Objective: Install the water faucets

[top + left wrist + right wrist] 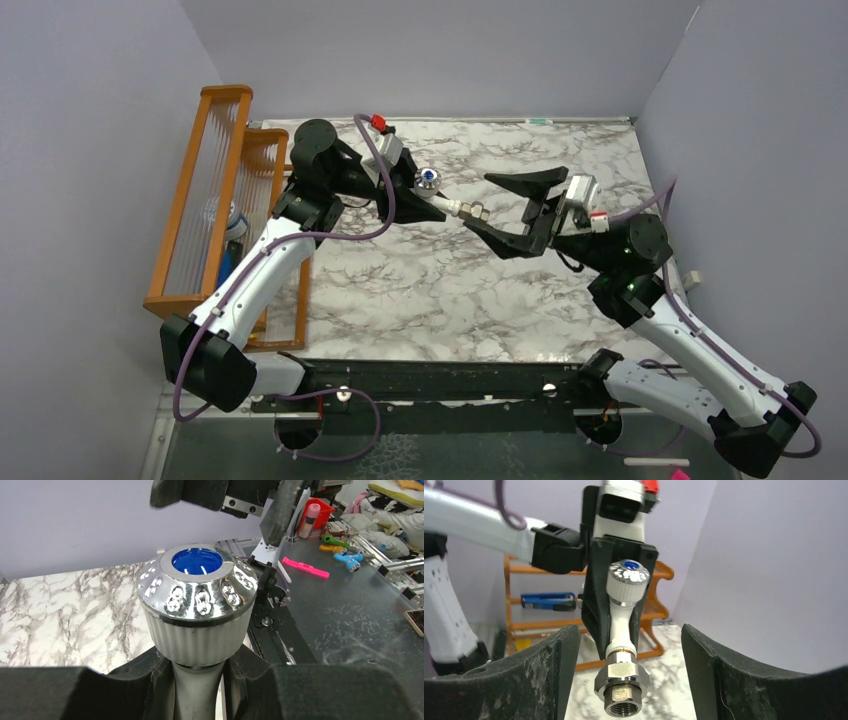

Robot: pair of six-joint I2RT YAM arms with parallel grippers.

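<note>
The faucet (447,197) is held in the air above the marbled counter (450,300), well apart from it. Its silvery knob with the blue centre (197,562) is turned upward, and its metal end is aimed at the right arm. A hexagonal nut fitting (621,679) is seen on that end; how far it is threaded on cannot be told. The white body just below the knob is pinched by the left fingers (412,200), which are pressed against it from both sides. The right fingers (546,680) are spread wide, one on each side of the nut fitting and touching neither it nor the faucet. An orange rack (200,200) stands at the counter's left edge, away from the work.

The step in hand is judged to be the closing of the right fingers on the nut fitting, so that it can be turned or steadied. For this to be done well, the nut should be centred between the pads before any closing, with the flats of the hexagon met squarely rather than its corners. The wrist axis should be lined up with the faucet's long axis, so that a turn brings no sideways pull. The left grip should be kept firm, since the smooth white body could be twisted or slid out of the pinch.
</note>
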